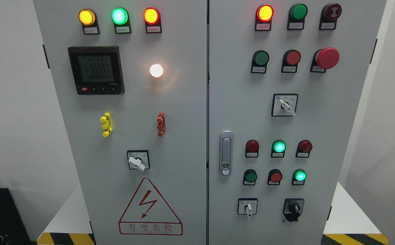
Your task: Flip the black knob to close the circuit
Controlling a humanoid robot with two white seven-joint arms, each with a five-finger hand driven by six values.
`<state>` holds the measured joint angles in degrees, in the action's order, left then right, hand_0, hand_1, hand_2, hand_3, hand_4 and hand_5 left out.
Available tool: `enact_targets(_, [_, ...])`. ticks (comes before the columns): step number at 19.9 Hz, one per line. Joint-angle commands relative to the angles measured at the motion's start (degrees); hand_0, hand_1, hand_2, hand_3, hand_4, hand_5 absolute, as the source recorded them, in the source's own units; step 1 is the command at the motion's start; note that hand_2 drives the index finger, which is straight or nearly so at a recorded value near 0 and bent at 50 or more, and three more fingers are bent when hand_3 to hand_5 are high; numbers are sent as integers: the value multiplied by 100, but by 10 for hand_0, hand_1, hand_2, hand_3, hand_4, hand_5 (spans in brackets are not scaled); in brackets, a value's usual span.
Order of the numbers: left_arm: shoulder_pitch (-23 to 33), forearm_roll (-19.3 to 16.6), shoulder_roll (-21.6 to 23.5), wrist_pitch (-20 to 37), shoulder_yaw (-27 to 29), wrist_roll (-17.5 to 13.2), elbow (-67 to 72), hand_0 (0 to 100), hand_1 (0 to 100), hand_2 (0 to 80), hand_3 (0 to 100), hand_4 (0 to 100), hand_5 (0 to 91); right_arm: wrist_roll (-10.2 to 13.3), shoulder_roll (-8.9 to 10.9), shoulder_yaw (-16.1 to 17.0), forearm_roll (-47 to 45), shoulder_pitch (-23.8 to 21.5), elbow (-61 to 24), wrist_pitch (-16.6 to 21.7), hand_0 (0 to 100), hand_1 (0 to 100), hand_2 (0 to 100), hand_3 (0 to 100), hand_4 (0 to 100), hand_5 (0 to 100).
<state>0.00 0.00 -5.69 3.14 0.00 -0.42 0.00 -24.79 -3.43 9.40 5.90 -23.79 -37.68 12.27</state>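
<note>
Hands: neither in frame, so finger state can't be told and nothing is near them. Black knob (293, 207) sits at lower right of right cabinet door (347, 136), right of white switch (248, 207), untouched.

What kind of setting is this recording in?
Probably an electrical or industrial control room: a grey two-door cabinet carrying indicator lamps, a digital meter, a red emergency stop and a high-voltage warning sign. No robot hand shows.

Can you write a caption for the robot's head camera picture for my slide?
Grey control cabinet with glowing lamps; the black knob waits at lower right, no robot hands in view.
</note>
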Motion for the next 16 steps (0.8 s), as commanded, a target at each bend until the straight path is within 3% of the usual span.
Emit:
enact_targets(1, [193, 44, -3, 2, 62, -2, -194, 0, 0, 0, 49, 29, 0, 52, -185, -456, -1143, -566, -6729, -381, 0, 0, 0, 0, 0, 0])
enact_targets(3, [193, 44, -3, 2, 62, -2, -194, 0, 0, 0, 49, 29, 0, 368, -185, -456, -1135, -566, -7890, -620, 0, 0, 0, 56, 37, 0])
enact_targets(4, [193, 44, -3, 2, 62, -2, -194, 0, 0, 0, 49, 28, 0, 657, -193, -439, -1092, -557, -8243, -560, 0, 25, 0, 137, 173, 0])
enact_targets(5, [193, 44, -3, 2, 62, -2, -194, 0, 0, 0, 49, 27, 0, 1016, -220, -422, -795, -444, -8247, -211, 0, 46, 50, 207, 247, 0])
enact_targets(6, [193, 44, 6, 2, 62, -2, -194, 0, 0, 0, 49, 28, 0, 1324, -211, -352, 34, -304, -8229, 341, 0, 118, 176, 406, 375, 148])
enact_targets(7, [193, 53, 6, 2, 62, -2, -194, 0, 0, 0, 49, 28, 0, 1562, -202, -20, 1087, -259, -8220, 694, 0, 190, 295, 527, 457, 323])
enact_targets(9, [193, 44, -3, 2, 62, -2, -194, 0, 0, 0, 49, 28, 0, 1679, -106, 631, 2463, -232, -8220, 960, 0, 248, 396, 657, 561, 476])
enact_targets(12, [193, 44, -3, 2, 62, -2, -194, 0, 0, 0, 48, 28, 0, 1697, 8, 747, 3073, -136, -8194, 1199, 0, 291, 567, 781, 667, 588])
enact_targets(15, [193, 44, -3, 2, 62, -2, -194, 0, 0, 0, 49, 28, 0, 1776, 26, 958, 4310, 215, -8185, 1076, 0, 307, 694, 884, 674, 690])
enact_targets(16, [193, 44, 6, 2, 62, -2, -194, 0, 0, 0, 49, 28, 0, 1767, 35, 976, 4653, 347, -8185, 945, 0, 313, 734, 912, 720, 716])
